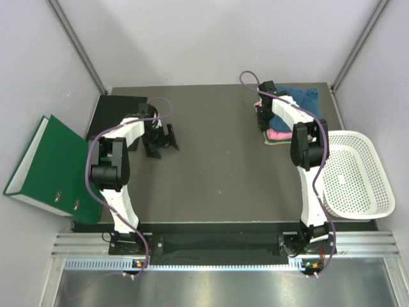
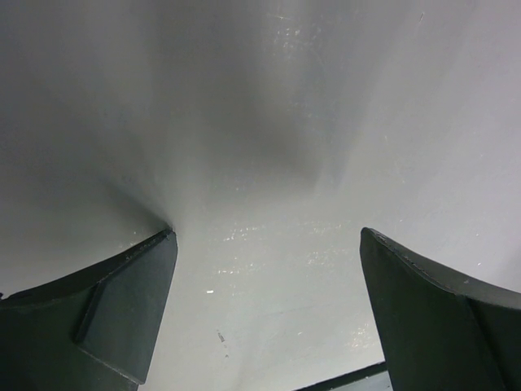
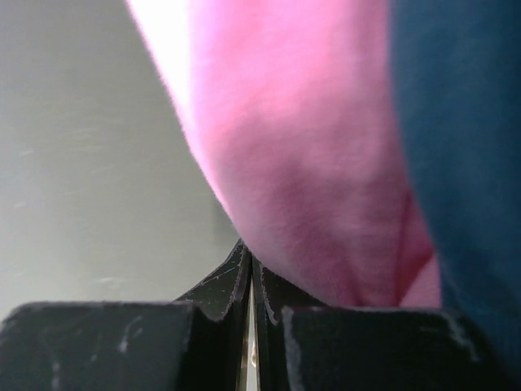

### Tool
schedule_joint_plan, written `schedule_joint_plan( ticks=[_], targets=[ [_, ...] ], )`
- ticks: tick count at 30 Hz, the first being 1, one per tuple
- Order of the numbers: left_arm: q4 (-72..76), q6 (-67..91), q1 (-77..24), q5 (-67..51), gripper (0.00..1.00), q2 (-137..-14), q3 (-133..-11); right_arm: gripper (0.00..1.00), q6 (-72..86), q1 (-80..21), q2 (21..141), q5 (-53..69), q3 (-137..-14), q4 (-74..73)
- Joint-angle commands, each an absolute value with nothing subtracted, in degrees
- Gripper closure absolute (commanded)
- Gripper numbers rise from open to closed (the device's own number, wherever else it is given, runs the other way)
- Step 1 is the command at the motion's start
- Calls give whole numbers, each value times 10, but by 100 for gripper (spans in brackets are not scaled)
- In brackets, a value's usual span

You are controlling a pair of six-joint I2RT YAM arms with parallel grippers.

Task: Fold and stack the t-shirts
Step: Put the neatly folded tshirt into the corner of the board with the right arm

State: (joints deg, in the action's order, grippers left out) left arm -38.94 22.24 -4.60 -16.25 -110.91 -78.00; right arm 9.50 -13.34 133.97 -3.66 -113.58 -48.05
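Right pincer (image 3: 249, 259) closed — pink shirt (image 3: 309, 179) half-hidden beneath teal shirt (image 3: 464, 147).

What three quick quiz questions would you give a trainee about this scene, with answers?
1. True or false: the left gripper is holding a shirt.
2. Where does the teal shirt lie? A: on the pink shirt. B: in the basket. C: on the binder.
3. Fill in the blank: the right gripper has its fingers ___ (open or shut).

Key: 1 false, it is open over the bare table; 2 A; 3 shut.
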Motion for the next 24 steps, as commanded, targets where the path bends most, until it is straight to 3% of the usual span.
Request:
schedule_joint_plan(
  ticks=[1,15,24],
  targets=[
    [-395,208,-48,-169,2,-1113,-804,100,81,-73,1334,-130,-1116,-500],
    [-403,202,-48,-166,2,-1113,-807,100,89,28,1332,-196,-1121,-497],
    [-409,196,-48,-164,2,-1110,-812,100,83,33,1310,-173,-1126,-481]
  ],
)
